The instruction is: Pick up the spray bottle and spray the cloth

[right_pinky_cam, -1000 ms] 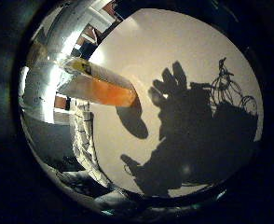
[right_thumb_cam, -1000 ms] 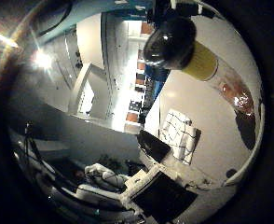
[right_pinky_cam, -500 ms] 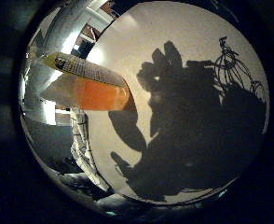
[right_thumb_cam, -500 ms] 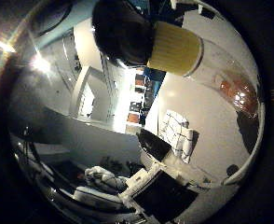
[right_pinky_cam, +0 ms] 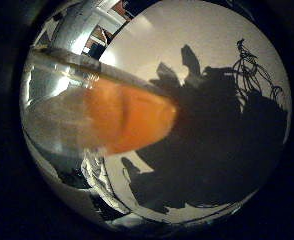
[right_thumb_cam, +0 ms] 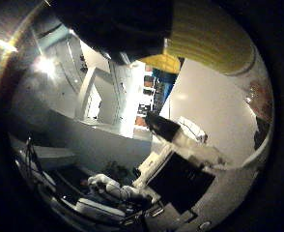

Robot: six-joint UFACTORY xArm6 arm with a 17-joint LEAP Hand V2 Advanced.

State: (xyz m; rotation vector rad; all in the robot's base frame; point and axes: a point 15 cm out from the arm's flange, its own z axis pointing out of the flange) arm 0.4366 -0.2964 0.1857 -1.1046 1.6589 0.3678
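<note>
The spray bottle is very close to my palm. In the right little finger side palm view its clear body with orange liquid (right_pinky_cam: 127, 115) fills much of the picture, above the white table (right_pinky_cam: 202, 50). In the right thumb side palm view its black spray head (right_thumb_cam: 123, 24) and yellow band (right_thumb_cam: 210, 39) loom large. The white checked cloth (right_pinky_cam: 112, 175) lies on the table beside the bottle. My right hand itself is out of sight in both views.
A dark shadow of the hand and arm (right_pinky_cam: 222, 130) falls across the table past the bottle. A black object (right_thumb_cam: 166, 126) sits at the table's edge near the cloth. Beyond the table are white walls, bright lamps (right_thumb_cam: 41, 63) and equipment on the floor (right_thumb_cam: 108, 184).
The bottle has grown much larger in both views, so the palm has come closer to it. The shadow on the table has spread.
</note>
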